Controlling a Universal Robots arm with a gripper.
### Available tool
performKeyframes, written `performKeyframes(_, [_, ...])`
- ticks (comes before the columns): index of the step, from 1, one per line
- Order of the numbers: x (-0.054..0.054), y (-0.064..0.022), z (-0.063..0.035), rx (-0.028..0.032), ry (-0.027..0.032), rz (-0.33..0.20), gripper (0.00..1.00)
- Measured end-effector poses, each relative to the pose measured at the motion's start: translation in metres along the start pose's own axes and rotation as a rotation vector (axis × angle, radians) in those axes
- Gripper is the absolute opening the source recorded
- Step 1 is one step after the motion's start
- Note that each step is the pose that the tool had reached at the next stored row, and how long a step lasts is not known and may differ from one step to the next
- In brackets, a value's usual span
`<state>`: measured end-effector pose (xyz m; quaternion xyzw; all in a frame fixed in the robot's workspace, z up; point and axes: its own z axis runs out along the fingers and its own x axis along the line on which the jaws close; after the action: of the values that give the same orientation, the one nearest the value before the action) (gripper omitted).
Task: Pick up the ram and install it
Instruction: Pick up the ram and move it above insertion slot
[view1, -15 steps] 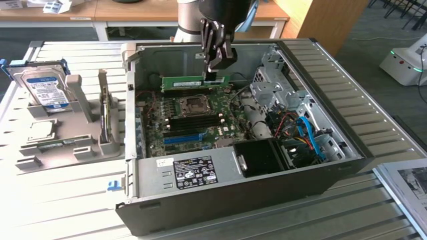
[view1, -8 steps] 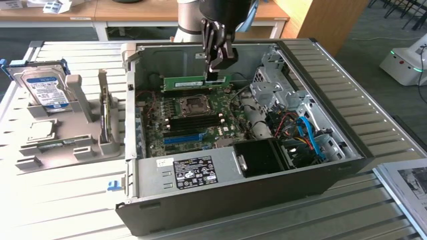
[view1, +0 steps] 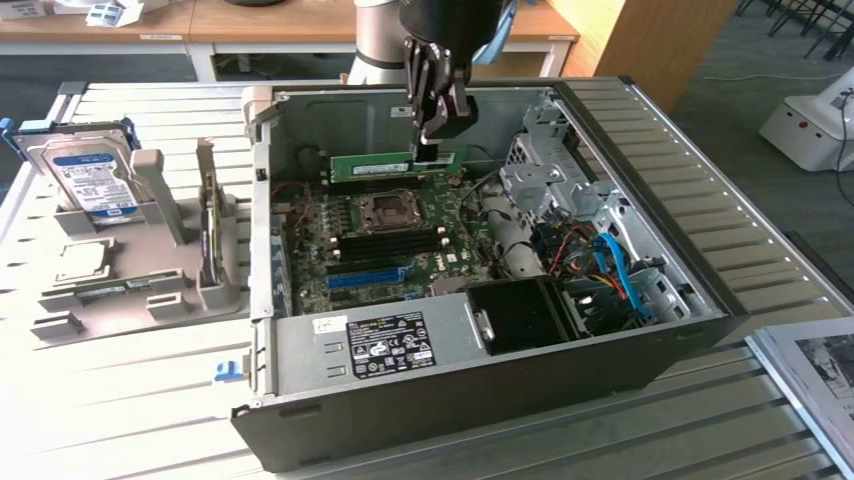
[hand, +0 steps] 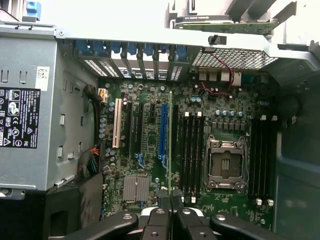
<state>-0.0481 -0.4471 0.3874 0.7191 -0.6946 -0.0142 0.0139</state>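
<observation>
The ram (view1: 387, 166) is a long thin green stick held level above the open computer case (view1: 694, 300), with my gripper (view1: 430, 148) shut on its upper edge near one end. In the wrist view the ram (hand: 170, 140) appears edge-on as a narrow green line running out from my gripper (hand: 170, 199). Below it lies the motherboard (hand: 150, 165). The ram hangs between the blue slot (hand: 163, 130) and a bank of black memory slots (hand: 192, 150). A second bank of slots (hand: 262, 155) sits past the CPU socket (hand: 226, 165).
A silver hard drive (view1: 91, 180) with a blue-white label stands in a grey holder (view1: 120, 300) on the exterior view's left. Inside the case are the power supply (view1: 380, 345), a metal drive cage (view1: 541, 165) and blue cables (view1: 621, 275).
</observation>
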Motion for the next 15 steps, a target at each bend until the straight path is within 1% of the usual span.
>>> performKeyframes(5, [-0.0010,0.0000,0.0000,-0.0001,0.0001,0.000,0.11])
performKeyframes(15, [-0.0099,-0.0003,0.0003,-0.0001,0.0000,0.000,0.11])
